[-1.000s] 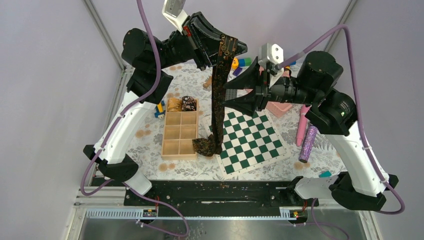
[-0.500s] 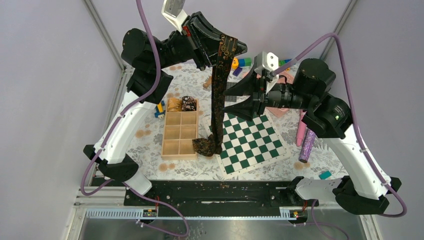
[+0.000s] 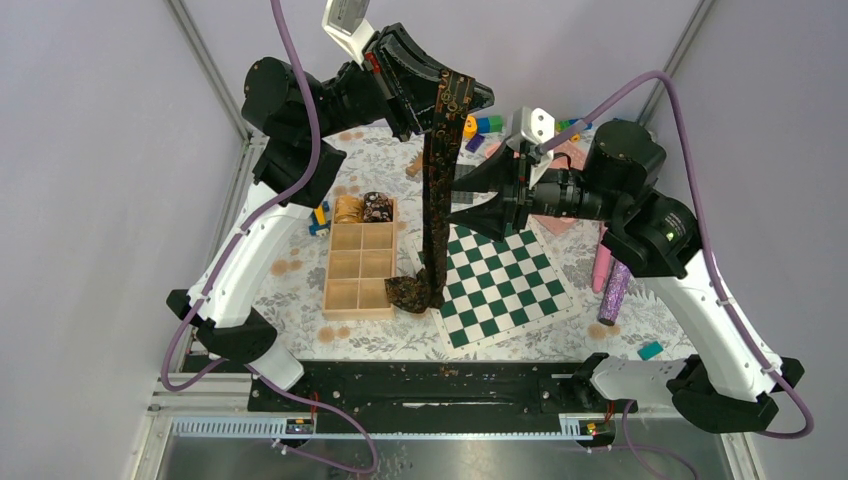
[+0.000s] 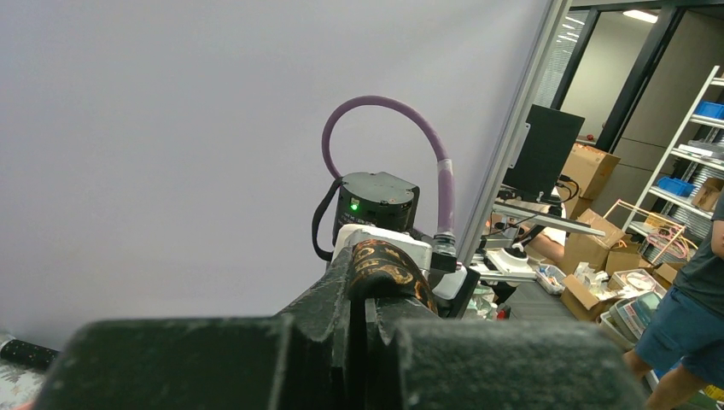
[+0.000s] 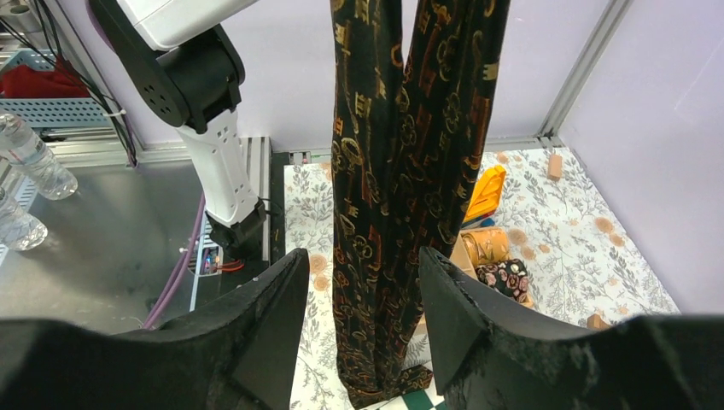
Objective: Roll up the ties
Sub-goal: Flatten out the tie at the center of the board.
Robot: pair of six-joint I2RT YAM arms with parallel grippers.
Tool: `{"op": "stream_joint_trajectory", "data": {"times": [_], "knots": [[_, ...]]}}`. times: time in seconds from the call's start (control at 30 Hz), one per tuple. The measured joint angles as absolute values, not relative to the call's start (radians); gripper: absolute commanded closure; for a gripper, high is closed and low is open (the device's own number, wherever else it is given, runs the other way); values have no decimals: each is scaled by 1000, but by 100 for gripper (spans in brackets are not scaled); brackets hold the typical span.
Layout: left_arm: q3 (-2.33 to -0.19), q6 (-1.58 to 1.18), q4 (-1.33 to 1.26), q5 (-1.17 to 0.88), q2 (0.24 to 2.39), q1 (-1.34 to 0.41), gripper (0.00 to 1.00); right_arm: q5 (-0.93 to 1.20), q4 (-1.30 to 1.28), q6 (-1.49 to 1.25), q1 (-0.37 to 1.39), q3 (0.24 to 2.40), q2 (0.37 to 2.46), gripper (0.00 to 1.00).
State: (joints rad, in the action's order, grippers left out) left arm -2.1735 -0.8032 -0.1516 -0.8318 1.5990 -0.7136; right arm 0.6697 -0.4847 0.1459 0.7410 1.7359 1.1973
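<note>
One dark tie [image 3: 433, 215], gold-patterned, hangs doubled and limp.

No readable text, labels, numbers anywhere.

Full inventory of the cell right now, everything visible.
wooden compartment tray: 1, tan, centre-left.
golden-tan rolled tie: 1, its far-left cell.
dark floral rolled tie: 1, next cell.
dark gold-patterned necktie: 1, black-brown, hanging, lower end heaped by tray.
checkered mat: 1, green-white, centre.
glittery cylinder: 1, purple, right.
pink stick: 1, beside cylinder.
small blocks: several, mixed, far edge.
left gripper: 1, black, raised, shut on necktie.
right gripper: 1, black, open, just short of necktie.
</note>
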Motion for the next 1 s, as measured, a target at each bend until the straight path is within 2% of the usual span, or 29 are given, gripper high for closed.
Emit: {"op": "stream_joint_trajectory", "data": {"times": [0.4,0.6,0.77,0.87,0.97,1.0], "knots": [[-2173,-807,-158,-833,1601,-714,100,725,-476,129,730,1729,1192,48],[-2178,-813,-173,-832,1617,-714,100,805,-417,75,729,1724,1192,56],[-2178,-821,-181,-832,1633,-714,100,833,-378,40,728,1724,1196,72],[-2178,-822,-180,-832,1639,-714,100,833,-367,25,728,1724,1200,76],[-2178,-821,-181,-832,1640,-714,100,830,-352,6,728,1726,1205,86],[-2178,-821,-182,-832,1640,-714,100,825,-350,-1,728,1730,1208,93]]}}
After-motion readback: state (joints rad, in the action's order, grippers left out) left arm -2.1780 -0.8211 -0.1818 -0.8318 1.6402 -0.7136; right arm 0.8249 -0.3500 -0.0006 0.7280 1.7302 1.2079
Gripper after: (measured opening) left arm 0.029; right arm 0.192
